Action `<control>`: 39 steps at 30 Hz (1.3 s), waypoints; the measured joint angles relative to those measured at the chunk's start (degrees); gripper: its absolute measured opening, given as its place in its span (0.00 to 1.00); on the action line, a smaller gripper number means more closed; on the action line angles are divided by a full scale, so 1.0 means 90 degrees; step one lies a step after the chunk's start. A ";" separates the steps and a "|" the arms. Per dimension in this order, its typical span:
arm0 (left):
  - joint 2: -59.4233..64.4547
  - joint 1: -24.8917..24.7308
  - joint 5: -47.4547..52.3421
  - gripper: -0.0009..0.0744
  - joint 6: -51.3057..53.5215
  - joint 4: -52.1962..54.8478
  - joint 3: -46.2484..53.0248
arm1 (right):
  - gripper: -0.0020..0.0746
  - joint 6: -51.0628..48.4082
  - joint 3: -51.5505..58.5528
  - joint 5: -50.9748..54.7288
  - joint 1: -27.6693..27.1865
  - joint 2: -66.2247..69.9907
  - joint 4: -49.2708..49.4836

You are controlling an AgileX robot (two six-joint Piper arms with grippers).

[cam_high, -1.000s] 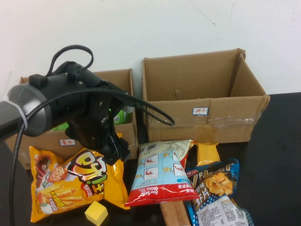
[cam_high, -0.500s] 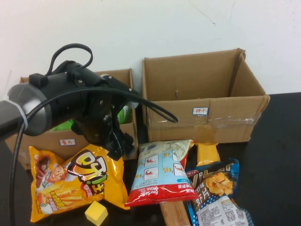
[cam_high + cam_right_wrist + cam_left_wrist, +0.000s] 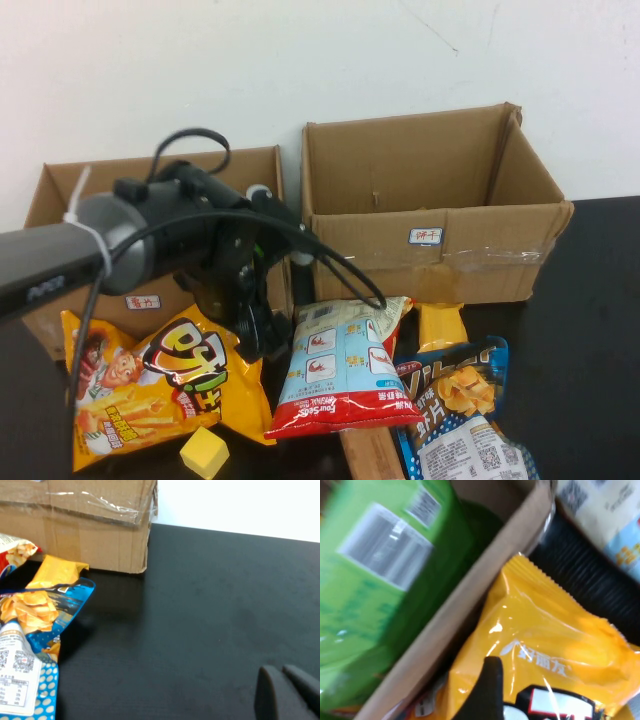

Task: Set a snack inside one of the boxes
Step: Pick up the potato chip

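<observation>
On the left, the smaller cardboard box [image 3: 150, 290] holds a green bag [image 3: 375, 570]. Before it lies the yellow snack bag [image 3: 150, 385], the left gripper [image 3: 262, 338] low at its upper edge — open, not gripping. A red-and-white bag [image 3: 345, 370] lies midway (below the big box [image 3: 430, 215]). Right gripper [image 3: 285, 692] hovers above bare black table [image 3: 210, 615], fingers pressed together.
</observation>
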 joint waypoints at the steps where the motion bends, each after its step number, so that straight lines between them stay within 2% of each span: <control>1: 0.0090 0.0000 0.0000 0.93 0.0000 0.0048 0.0000 | 0.03 0.0000 0.0000 0.0000 0.0000 0.0000 0.0000; 13: 0.0289 0.0000 -0.0242 0.93 -0.0568 0.1103 0.0000 | 0.03 0.0000 0.0000 0.0000 0.0000 0.0000 0.0000; 27: 0.0767 0.0013 -0.0328 0.93 -0.0819 0.1175 0.0000 | 0.03 0.0000 0.0000 0.0000 0.0000 0.0000 0.0000; 39: 0.0794 0.0488 -0.0155 0.93 -0.0834 0.0750 0.0000 | 0.03 0.0000 0.0000 0.0000 0.0000 0.0000 0.0000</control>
